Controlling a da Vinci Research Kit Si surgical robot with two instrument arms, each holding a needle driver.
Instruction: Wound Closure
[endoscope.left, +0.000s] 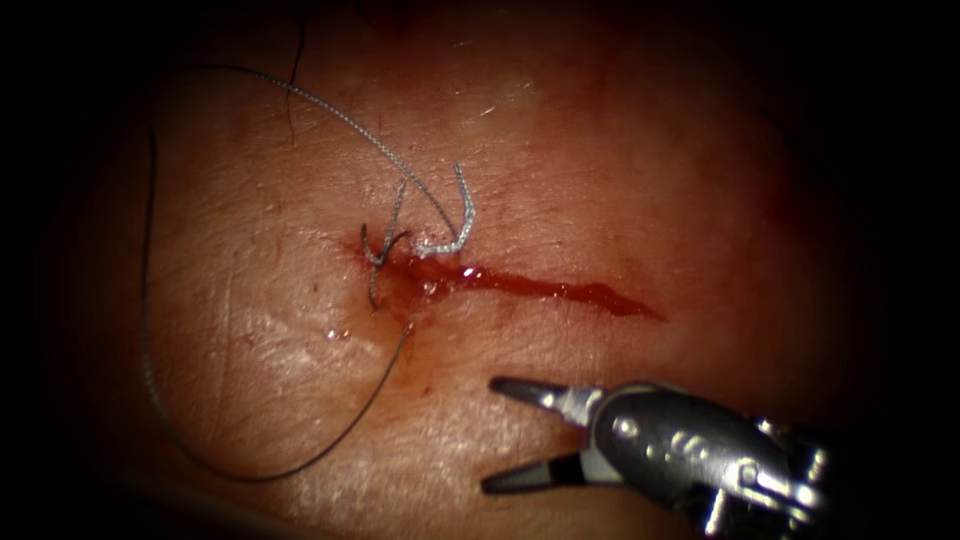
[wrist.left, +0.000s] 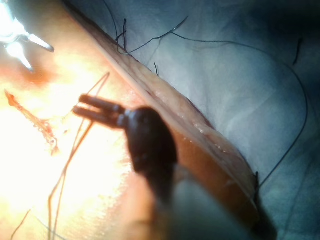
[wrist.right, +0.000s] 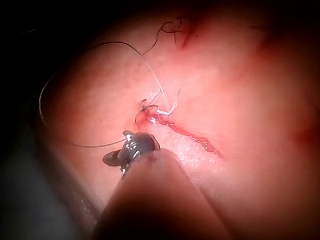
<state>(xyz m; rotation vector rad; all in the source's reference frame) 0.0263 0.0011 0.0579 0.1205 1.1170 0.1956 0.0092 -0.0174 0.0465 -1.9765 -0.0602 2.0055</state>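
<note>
Our right tool (endoscope.left: 490, 435) gapes empty; our left tool (wrist.left: 77, 109) sits nearly closed, empty. Beyond them, loose thread (endoscope.left: 150, 380) could snag near the cut (endoscope.left: 560, 288).

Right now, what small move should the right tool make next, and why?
Probably ease the right tool up to the thread just below the left end of the cut. Its jaws are open and empty, below the cut, and the thread lies slack in a long loop by the knot.
</note>
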